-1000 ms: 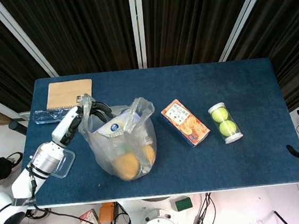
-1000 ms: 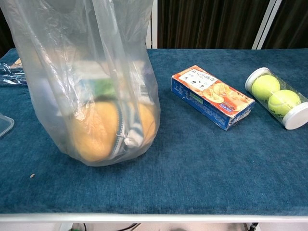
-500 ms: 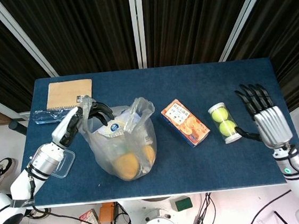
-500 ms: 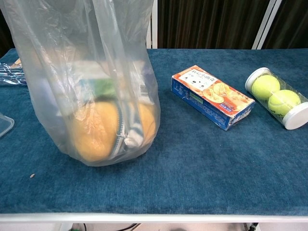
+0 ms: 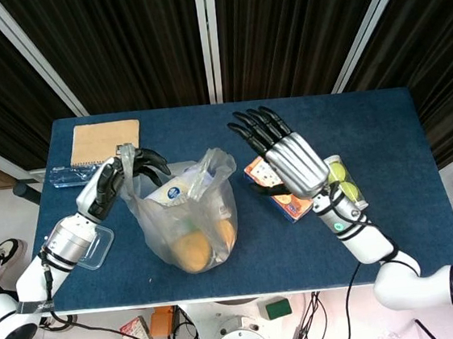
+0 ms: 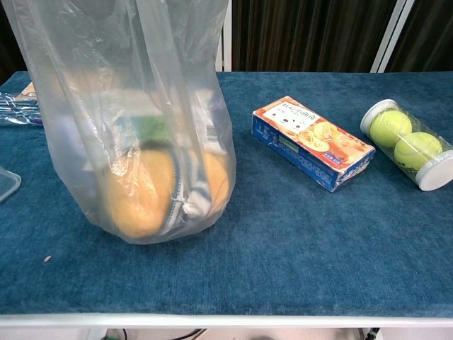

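A clear plastic bag [image 5: 187, 222] stands on the blue table [image 5: 385, 137] with orange fruit and a packet inside. My left hand [image 5: 123, 176] grips the bag's left handle and holds it up. My right hand [image 5: 284, 162] hovers with fingers spread apart above the orange carton [image 5: 293, 207], holding nothing and hiding part of it. Just right of that hand lies a clear tube of tennis balls [image 5: 356, 195]. The chest view shows the bag [image 6: 134, 142], the carton [image 6: 311, 142] and the tube [image 6: 407, 142], but neither hand.
A brown notebook [image 5: 104, 142] lies at the table's back left corner, with a clear plastic bottle [image 5: 69, 176] in front of it. A clear container [image 5: 97, 248] sits under my left forearm near the front left edge.
My right hand has swung in from the table's right edge, past the tennis ball tube, to above the carton. My left hand and the bag have barely moved.
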Available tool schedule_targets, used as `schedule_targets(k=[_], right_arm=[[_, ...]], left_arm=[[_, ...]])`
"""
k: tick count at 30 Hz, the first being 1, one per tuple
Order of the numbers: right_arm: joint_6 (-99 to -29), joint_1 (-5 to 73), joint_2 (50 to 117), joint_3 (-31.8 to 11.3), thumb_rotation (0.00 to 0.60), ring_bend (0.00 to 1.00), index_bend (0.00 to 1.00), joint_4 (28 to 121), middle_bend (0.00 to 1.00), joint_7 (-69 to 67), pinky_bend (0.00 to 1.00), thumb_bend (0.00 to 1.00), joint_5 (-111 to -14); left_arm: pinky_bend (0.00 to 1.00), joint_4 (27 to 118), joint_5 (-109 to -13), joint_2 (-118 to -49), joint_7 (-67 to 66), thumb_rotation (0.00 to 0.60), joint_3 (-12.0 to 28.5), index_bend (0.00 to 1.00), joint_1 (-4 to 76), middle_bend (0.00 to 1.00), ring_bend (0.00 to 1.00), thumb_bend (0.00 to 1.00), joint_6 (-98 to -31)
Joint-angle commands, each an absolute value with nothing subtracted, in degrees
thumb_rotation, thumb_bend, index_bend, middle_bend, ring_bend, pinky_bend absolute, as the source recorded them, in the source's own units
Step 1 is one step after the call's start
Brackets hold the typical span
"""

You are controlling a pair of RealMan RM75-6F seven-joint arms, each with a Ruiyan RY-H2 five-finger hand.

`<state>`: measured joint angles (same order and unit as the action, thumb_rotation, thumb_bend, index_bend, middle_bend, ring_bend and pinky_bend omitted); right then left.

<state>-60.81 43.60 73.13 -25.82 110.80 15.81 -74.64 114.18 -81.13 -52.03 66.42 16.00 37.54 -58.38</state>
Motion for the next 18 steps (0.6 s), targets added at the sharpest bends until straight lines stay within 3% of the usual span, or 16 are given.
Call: schedule_targets(k=[1, 18], right_arm=[[-59.81, 48.23, 78.14, -28.38, 0.600, 0.00, 0.00, 109.60, 0.00, 17.96, 0.00, 0.15, -70.47], [-61.85, 59.56, 88.27, -31.92, 0.600, 0.00, 0.00, 95.18, 0.00, 18.38, 0.00, 0.20, -63.54]], left_arm=[[0.47, 113.98, -80.66, -52.26, 66.14, 0.001, 16.08, 0.37, 37.52, 0.42, 0.33, 0.00, -58.13], [0.47, 113.64, -80.31, -52.41, 66.26, 0.002, 16.69, 0.37, 37.62, 0.42, 0.34, 0.00, -56.42]])
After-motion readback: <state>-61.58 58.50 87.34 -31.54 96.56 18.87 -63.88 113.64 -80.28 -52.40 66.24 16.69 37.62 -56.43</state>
